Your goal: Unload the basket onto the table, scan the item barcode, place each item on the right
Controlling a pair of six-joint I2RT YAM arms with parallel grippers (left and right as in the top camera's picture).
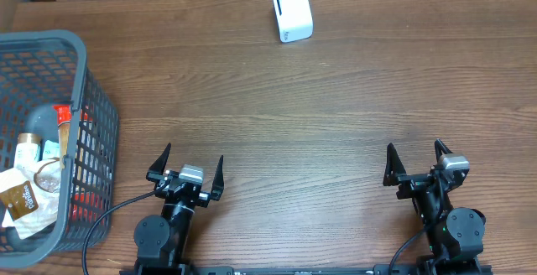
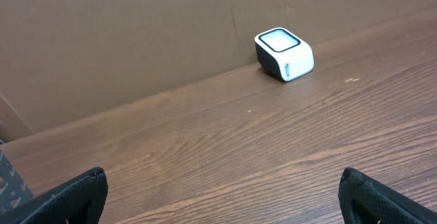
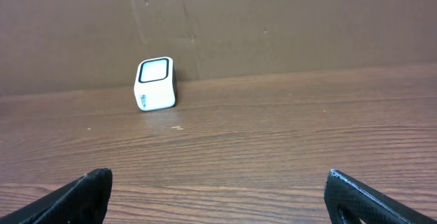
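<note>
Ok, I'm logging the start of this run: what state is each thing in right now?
Scanner: standing free, untouched.
Basket: upright, holds several items.
Left gripper: open, empty.
Right gripper: open, empty.

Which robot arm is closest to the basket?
The left arm: it sits right beside the grey basket, while the right arm is far off on the other side.
</note>
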